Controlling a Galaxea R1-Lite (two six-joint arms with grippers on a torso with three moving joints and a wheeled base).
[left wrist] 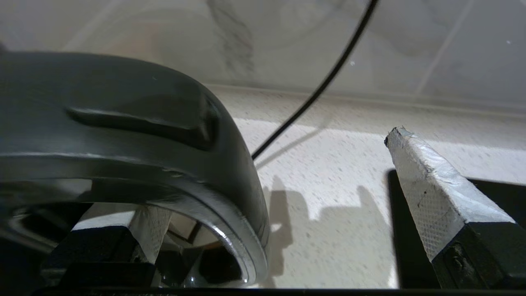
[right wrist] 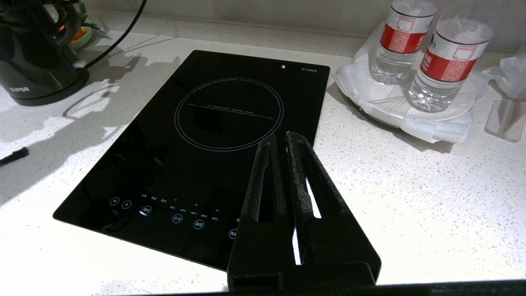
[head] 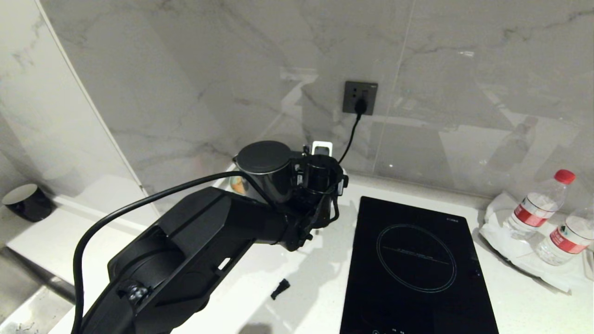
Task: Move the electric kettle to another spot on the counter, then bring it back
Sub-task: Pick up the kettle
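The left gripper (left wrist: 271, 181) has its fingers (left wrist: 431, 185) spread wide around the kettle (head: 269, 169) handle (left wrist: 135, 135): one finger lies inside the loop, the other out in the open over bare counter (left wrist: 337, 230). Whether either finger touches the handle I cannot tell. The kettle stands at the back of the counter near the wall, left of the cooktop (head: 413, 264), with open white counter between them. The left arm (head: 195, 241) reaches forward from the lower left, wrist beside the kettle. The right gripper (right wrist: 281, 142) hangs over the cooktop's front edge, fingers pressed together.
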